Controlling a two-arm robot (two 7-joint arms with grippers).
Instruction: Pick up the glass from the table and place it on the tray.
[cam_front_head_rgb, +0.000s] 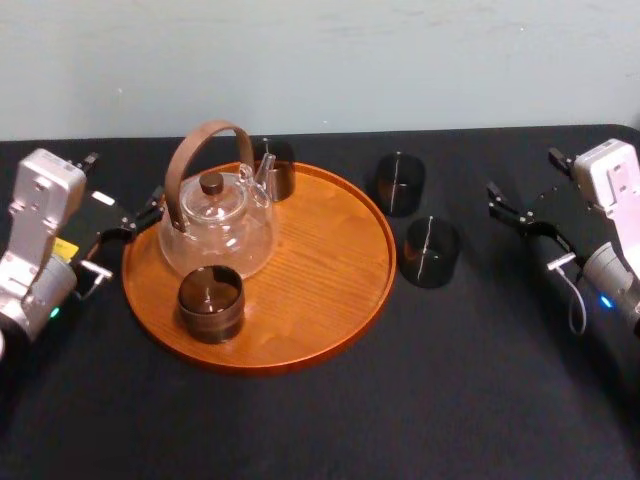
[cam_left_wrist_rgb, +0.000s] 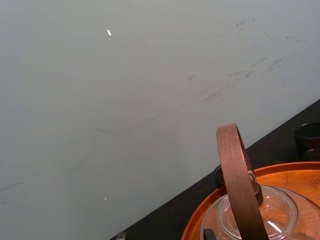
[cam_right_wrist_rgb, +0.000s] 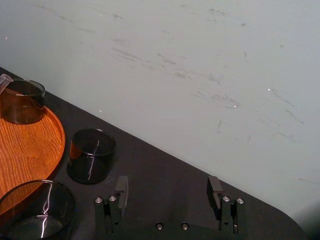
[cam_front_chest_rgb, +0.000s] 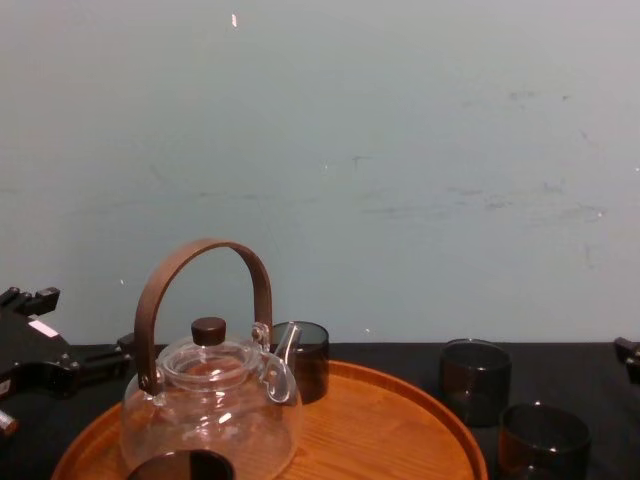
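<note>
Two dark smoked glasses stand on the black table (cam_front_head_rgb: 480, 400), right of the tray: a far glass (cam_front_head_rgb: 400, 183) (cam_right_wrist_rgb: 91, 155) (cam_front_chest_rgb: 475, 380) and a nearer glass (cam_front_head_rgb: 431, 252) (cam_right_wrist_rgb: 35, 210) (cam_front_chest_rgb: 543, 440). The round wooden tray (cam_front_head_rgb: 330, 300) carries a glass teapot (cam_front_head_rgb: 215, 225), a front glass (cam_front_head_rgb: 210, 303) and a back glass (cam_front_head_rgb: 275, 168). My right gripper (cam_front_head_rgb: 505, 205) (cam_right_wrist_rgb: 167, 189) is open and empty, hovering to the right of the two table glasses and apart from them. Off the tray's left rim, my left gripper (cam_front_head_rgb: 150, 208) is open with nothing in it.
The teapot's tall brown handle (cam_front_head_rgb: 205, 150) (cam_left_wrist_rgb: 240, 180) rises above the tray on its left side. A pale wall (cam_front_chest_rgb: 400, 150) stands behind the table's far edge. Bare table lies in front of the tray and to the right of the two glasses.
</note>
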